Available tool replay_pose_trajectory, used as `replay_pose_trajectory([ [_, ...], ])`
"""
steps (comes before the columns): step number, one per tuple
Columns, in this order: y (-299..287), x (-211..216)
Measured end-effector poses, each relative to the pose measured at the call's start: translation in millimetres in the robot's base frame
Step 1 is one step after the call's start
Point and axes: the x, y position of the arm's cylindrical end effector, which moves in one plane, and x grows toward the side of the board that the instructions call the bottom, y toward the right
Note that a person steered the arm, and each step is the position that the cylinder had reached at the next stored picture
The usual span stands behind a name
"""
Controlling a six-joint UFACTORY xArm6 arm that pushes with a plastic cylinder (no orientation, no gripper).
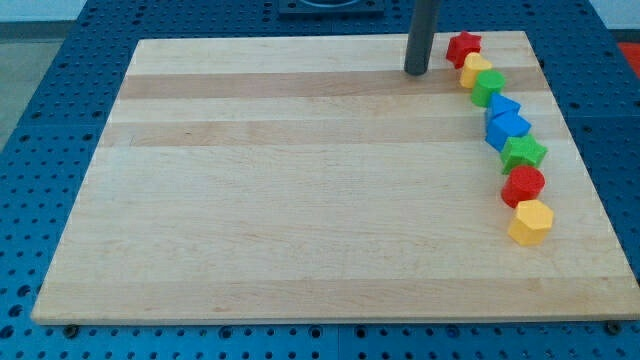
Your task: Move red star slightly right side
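The red star [463,46] lies near the top right corner of the wooden board [300,200], at the top end of a curved row of blocks. My tip [416,72] rests on the board just left of the red star and slightly below it, a small gap apart. Below the star the row runs down: a yellow block [476,69], a green block [489,87], a blue block [503,107], another blue block [508,130], a green star [524,153], a red block [523,186] and a yellow hexagon-like block [530,222].
The board lies on a blue perforated table [60,120]. The row of blocks runs close to the board's right edge [585,170]. The star sits close to the board's top edge.
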Motion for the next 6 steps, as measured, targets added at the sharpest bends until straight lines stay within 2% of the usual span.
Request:
replay_pose_trajectory([
  [6, 39, -18],
])
